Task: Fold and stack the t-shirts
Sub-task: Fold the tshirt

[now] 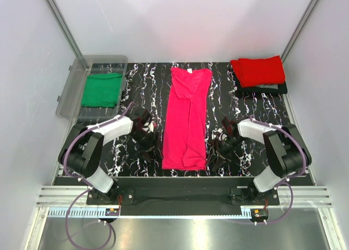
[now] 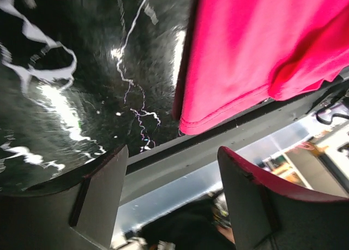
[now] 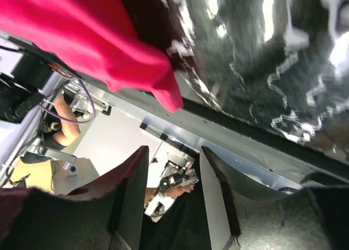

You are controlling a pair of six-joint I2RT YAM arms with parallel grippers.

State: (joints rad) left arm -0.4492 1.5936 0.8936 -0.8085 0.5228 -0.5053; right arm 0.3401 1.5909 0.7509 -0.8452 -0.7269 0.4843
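A magenta-pink t-shirt (image 1: 185, 119) lies in a long narrow strip down the middle of the black marbled table, its hem toward the arms. A red t-shirt (image 1: 258, 70) sits folded at the back right on a dark folded garment (image 1: 263, 89). A green t-shirt (image 1: 101, 90) lies in the clear bin. My left gripper (image 1: 147, 138) hovers just left of the pink hem, open and empty; the left wrist view shows the hem (image 2: 256, 53) ahead of the left gripper (image 2: 172, 171). My right gripper (image 1: 221, 147) is just right of the hem, open and empty. The right wrist view shows the shirt's corner (image 3: 87, 37) ahead of the right gripper (image 3: 173, 176).
The clear plastic bin (image 1: 71, 94) stands at the back left, partly over the table's edge. A metal rail (image 1: 185, 198) runs along the near edge by the arm bases. White walls close in on the left, right and back.
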